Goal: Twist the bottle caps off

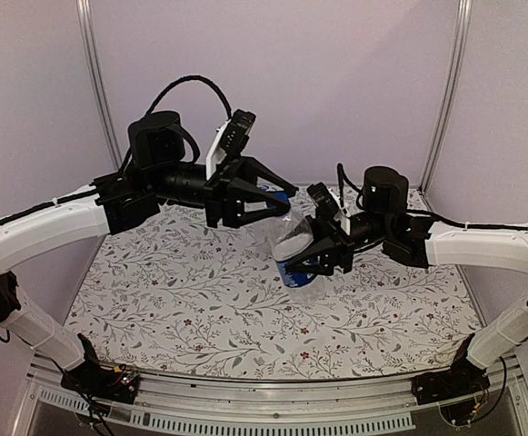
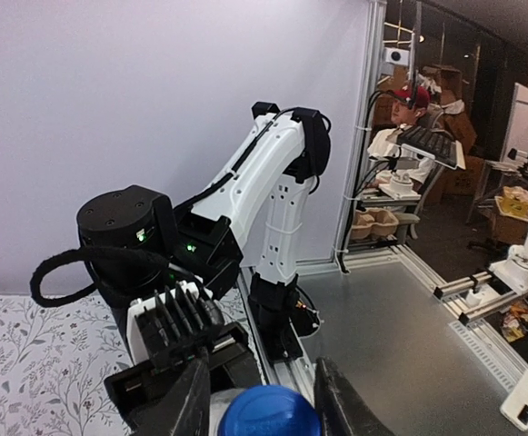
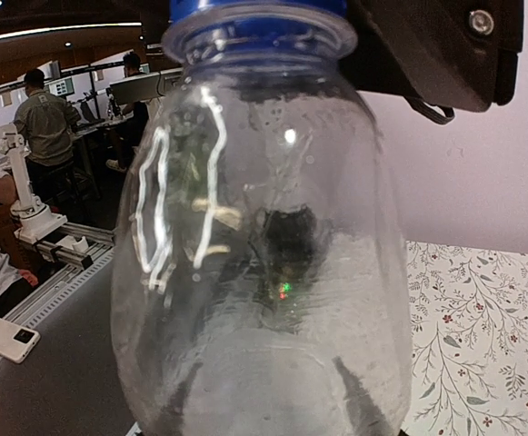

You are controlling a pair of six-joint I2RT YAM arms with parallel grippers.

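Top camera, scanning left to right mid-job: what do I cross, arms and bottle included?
From the left: left arm's white forearm → left gripper → bottle → right gripper → right arm's white forearm.

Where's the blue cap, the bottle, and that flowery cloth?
Cap (image 2: 268, 416): left wrist view, middle of its blue surface.
Bottle (image 3: 264, 272): right wrist view, its clear body.
Cloth (image 1: 200, 300): top view, a bare patch.

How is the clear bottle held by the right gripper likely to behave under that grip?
The blue-labelled bottle looks empty and thin-walled, so it is probably light and apt to dent or flex under the right gripper. Its smooth clear wall may slip or twist when the blue cap is turned.
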